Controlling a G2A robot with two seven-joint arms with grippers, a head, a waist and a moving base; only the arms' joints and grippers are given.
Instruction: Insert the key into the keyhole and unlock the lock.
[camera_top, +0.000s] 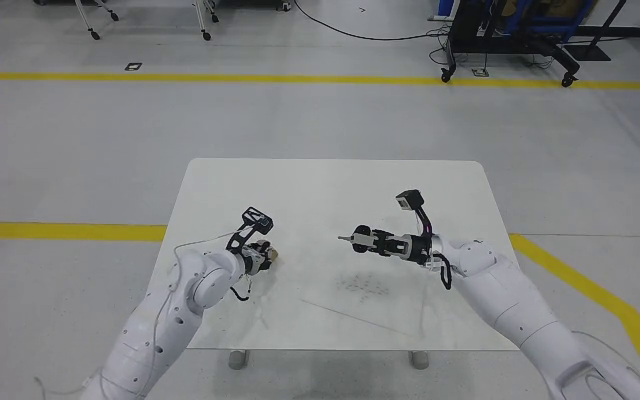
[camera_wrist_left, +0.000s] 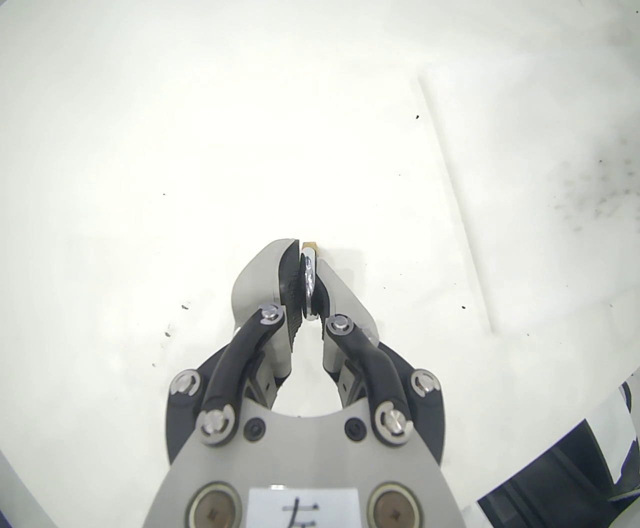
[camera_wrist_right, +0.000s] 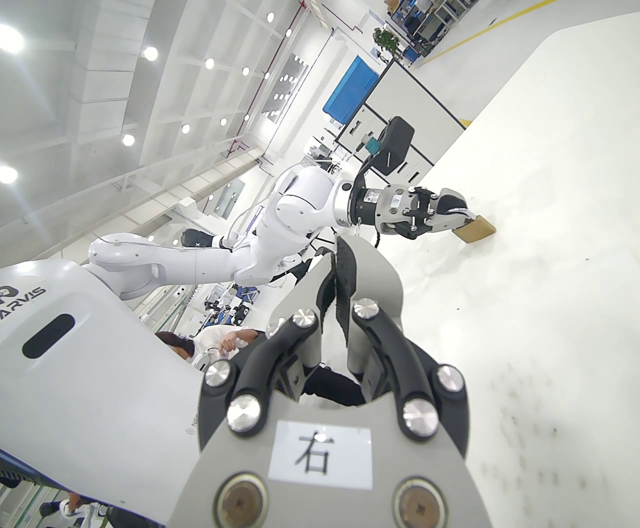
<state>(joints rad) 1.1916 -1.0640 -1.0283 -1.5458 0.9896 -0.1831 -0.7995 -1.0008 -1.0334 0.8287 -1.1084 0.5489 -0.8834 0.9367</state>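
Closest in, the left gripper (camera_wrist_left: 304, 256) is clamped on the silver shackle (camera_wrist_left: 309, 292). Its ribbed black pads press on either side of the loop. A corner of the brass lock (camera_wrist_left: 311, 244) peeks out just past the fingertips. From the right wrist view, the brass body hangs tilted below those fingers, and its lower end seems to touch the table (camera_top: 330, 190).

From above, the left gripper sits at about 9 o'clock from the table's middle. The lock is on its 3 o'clock side, facing across the table.

The right gripper (camera_top: 352, 240) hovers close to the table's middle, with its tip pointing toward 9 o'clock, straight at the lock. The two grippers are apart, with bare table top between them. The right gripper's fingers are drawn in narrow, and in its own wrist view the ribbed pads meet. A thin pale sliver juts from the tip toward 9 o'clock. This is probably the key (camera_top: 342, 239), though it is too small to be sure. It does not touch the lock.

A patch of dark specks (camera_top: 365, 287) marks the table top at roughly 5 o'clock from the right gripper.
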